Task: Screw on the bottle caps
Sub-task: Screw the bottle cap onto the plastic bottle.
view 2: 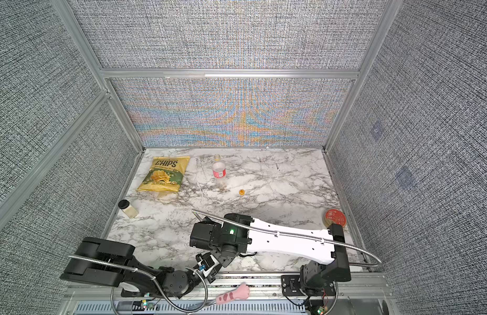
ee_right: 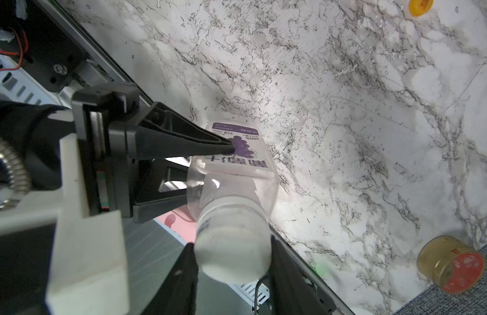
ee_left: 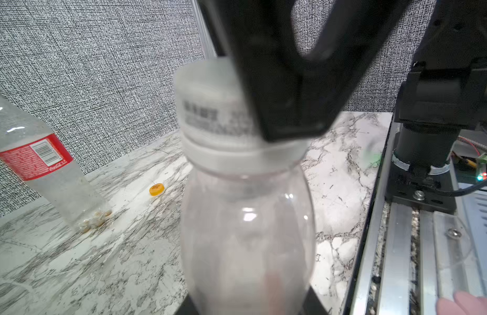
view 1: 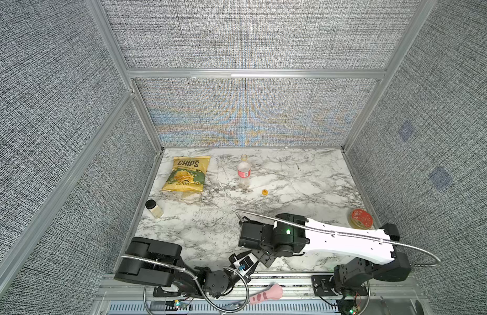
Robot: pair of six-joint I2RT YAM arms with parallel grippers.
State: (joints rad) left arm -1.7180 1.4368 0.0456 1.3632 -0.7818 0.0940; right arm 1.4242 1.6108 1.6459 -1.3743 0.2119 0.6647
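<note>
My right fingers (ee_right: pixel 182 278) pinch the white cap (ee_right: pixel 234 245), seated on the squarish bottle (ee_right: pixel 237 152) that my left fingers (ee_right: pixel 182 141) clamp at the tabletop's (ee_right: pixel 346 109) near edge — tightening apparently under way. Left to do — the orange cap (view 1: pixel 265 192), lying near the uncapped red-label bottle (view 1: pixel 243 171).

We see marble table (view 1: pixel 305 174). Chips bag (view 1: pixel 186 174) lies flat, far left. Tall bottle (view 1: pixel 243 171) with red label stands upright at far centre, neck uncapped. Orange cap (view 1: pixel 264 192) lies near it, apart. Black-lidded jar (view 1: pixel 154 209) sits by left edge, red-lidded tin (view 1: pixel 361 218) by right edge. Right arm (view 1: pixel 346 240) reaches across toward left arm (view 1: pixel 155 259) at front edge. We can make out fingers.
</note>
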